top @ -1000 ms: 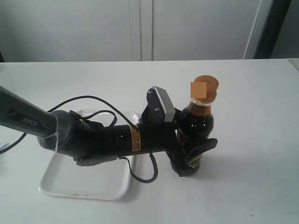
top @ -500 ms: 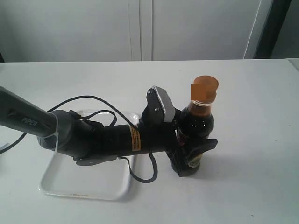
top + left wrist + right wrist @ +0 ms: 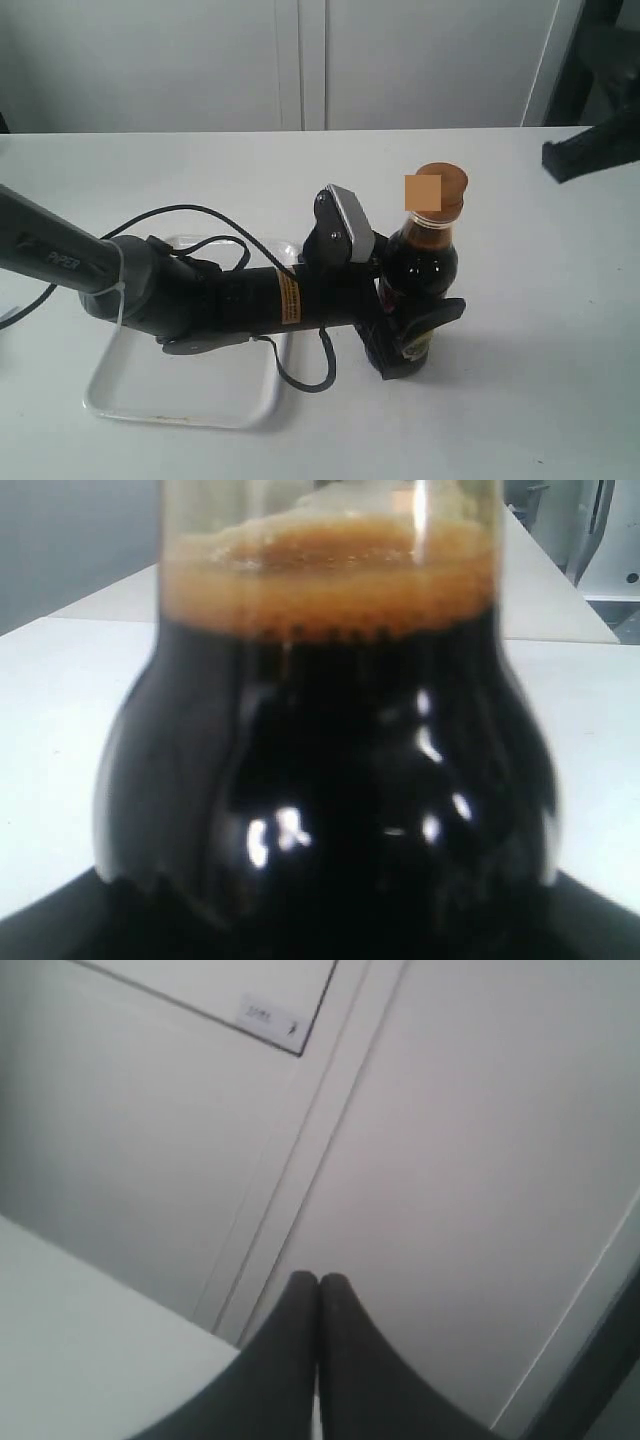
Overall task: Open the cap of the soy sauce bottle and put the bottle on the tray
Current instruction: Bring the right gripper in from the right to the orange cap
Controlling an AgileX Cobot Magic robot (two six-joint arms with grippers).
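Foam line (image 3: 330, 580) only wrist-visible

The bottle (image 3: 422, 268) stands upright on the bench, dark sauce filling it up to the narrow neck, a foamy brown line at the top of the liquid (image 3: 330, 570). Its lower body sits between the left fingers (image 3: 425, 325), held there. The cap (image 3: 441, 186), golden-brown, sits above the fingers, lid down. The tray (image 3: 140, 390), white and shallow, lies flat under the left arm, apart from the bottle.
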